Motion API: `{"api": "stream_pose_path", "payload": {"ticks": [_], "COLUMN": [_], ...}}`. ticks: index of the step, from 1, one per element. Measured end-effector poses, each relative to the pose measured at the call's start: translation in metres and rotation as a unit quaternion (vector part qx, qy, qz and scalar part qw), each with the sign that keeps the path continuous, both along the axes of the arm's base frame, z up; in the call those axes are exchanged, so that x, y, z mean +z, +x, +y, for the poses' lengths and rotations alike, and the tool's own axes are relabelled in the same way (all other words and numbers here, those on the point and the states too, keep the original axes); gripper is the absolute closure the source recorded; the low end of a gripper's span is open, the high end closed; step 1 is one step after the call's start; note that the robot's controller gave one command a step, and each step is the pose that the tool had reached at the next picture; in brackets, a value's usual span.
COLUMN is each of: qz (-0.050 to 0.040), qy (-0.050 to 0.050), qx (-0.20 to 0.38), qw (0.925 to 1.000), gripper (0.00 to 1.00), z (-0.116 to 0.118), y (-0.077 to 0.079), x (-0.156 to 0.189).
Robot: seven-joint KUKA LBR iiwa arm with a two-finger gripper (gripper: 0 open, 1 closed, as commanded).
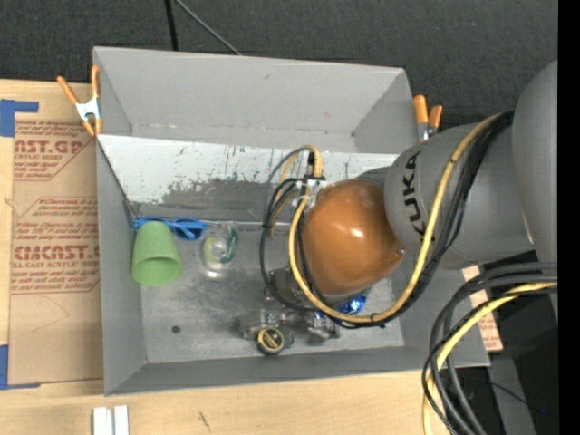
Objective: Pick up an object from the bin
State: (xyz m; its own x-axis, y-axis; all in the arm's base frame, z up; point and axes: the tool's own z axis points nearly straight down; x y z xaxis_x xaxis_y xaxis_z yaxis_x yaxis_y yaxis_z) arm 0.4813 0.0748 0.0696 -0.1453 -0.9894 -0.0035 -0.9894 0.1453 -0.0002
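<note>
Starting at the near wall of the grey bin (122, 333): a little heap of small metal bits (249, 326) on the floor, with a brass-coloured ring (268, 338) at its front edge, touching them. Just to the right, a blue scrap (353, 304), half hidden under the arm's cables. Right behind and above the heap, the pincer (294, 314), low over the bits and ring, slung beneath the orange cover (349, 238) of the wrist; cannot tell whether apart, together, or clamped on anything. Farther back and well to the left, a green cup (156, 254), wider end toward the near wall. Just beside it on the right, a clear little glass (217, 250). Behind both, along the foot of the far slope, a blue plastic piece (186, 227), close against the cup's narrow end. Beyond that, scuffed grey wall.
</note>
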Motion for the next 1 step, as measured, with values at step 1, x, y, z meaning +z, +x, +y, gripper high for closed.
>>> {"api": "stream_pose_path", "payload": {"ticks": [1], "qz": [0.0003], "qy": [0.000], "qx": [-0.001], "qw": [1.0000], "gripper": [1.00], "z": [-0.0002], "y": [0.0001], "x": [0.0005]}}
